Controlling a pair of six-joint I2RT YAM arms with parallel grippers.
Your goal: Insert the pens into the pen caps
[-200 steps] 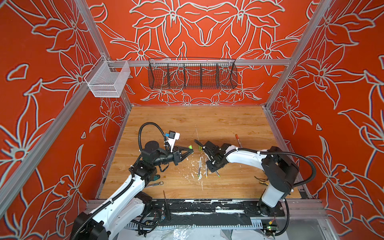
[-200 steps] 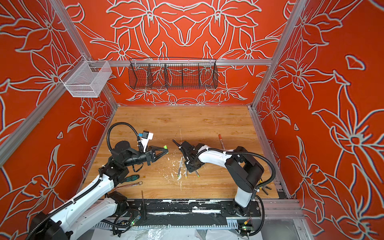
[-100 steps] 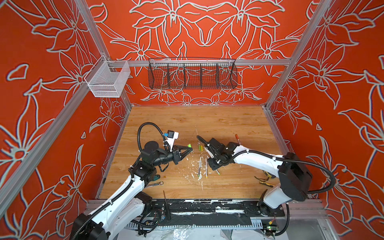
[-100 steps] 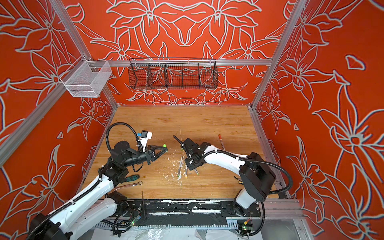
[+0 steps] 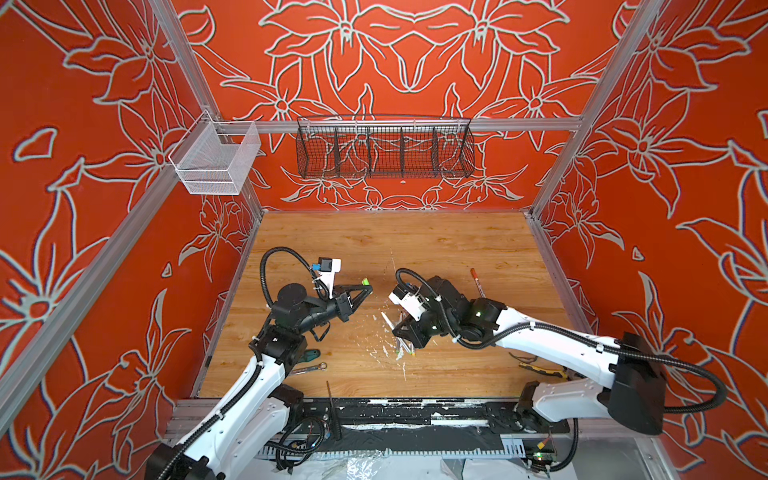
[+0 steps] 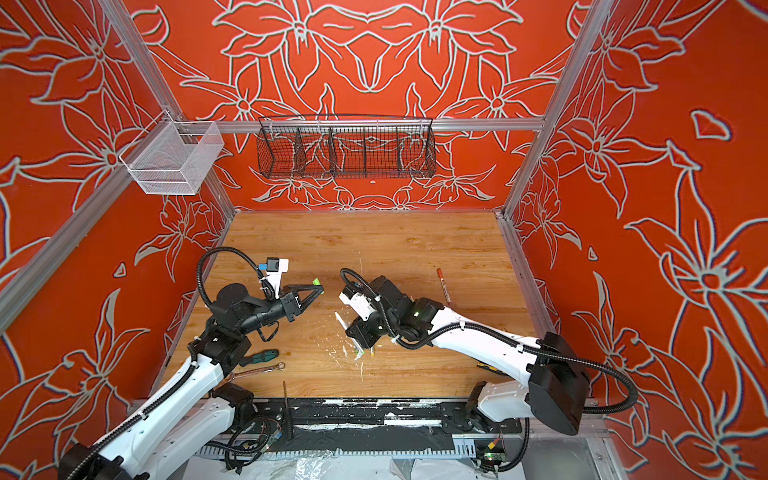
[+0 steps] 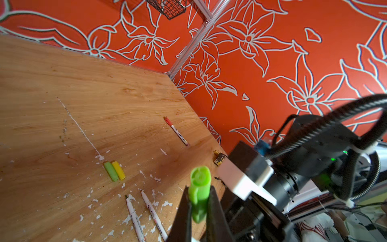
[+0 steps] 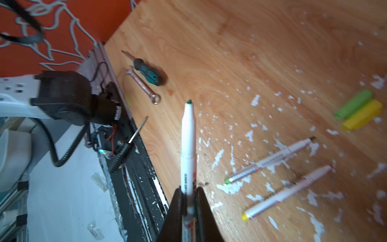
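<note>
My left gripper (image 7: 199, 190) is shut on a green pen cap (image 7: 200, 186), held above the table in both top views (image 5: 365, 282) (image 6: 318, 282). My right gripper (image 8: 188, 190) is shut on a white pen (image 8: 188, 142) with a dark green tip; the pen (image 5: 385, 319) points toward the left arm. On the table lie two more white pens (image 8: 270, 160) (image 8: 289, 190), one green-ended and one yellow-ended. A green cap (image 8: 355, 104) and a yellow cap (image 8: 363, 114) lie side by side. A red-capped pen (image 5: 477, 282) lies farther right.
A green-handled screwdriver (image 5: 309, 354) and a silver wrench (image 5: 309, 369) lie by the left arm's base. Yellow-handled pliers (image 5: 540, 368) sit under the right arm. A white basket (image 5: 216, 160) and a black wire basket (image 5: 384, 147) hang on the walls. White flecks cover the table's middle.
The right arm's elbow has swung out to the right and its gripper has turned with the pen. The left gripper with the green cap has drawn back slightly.
</note>
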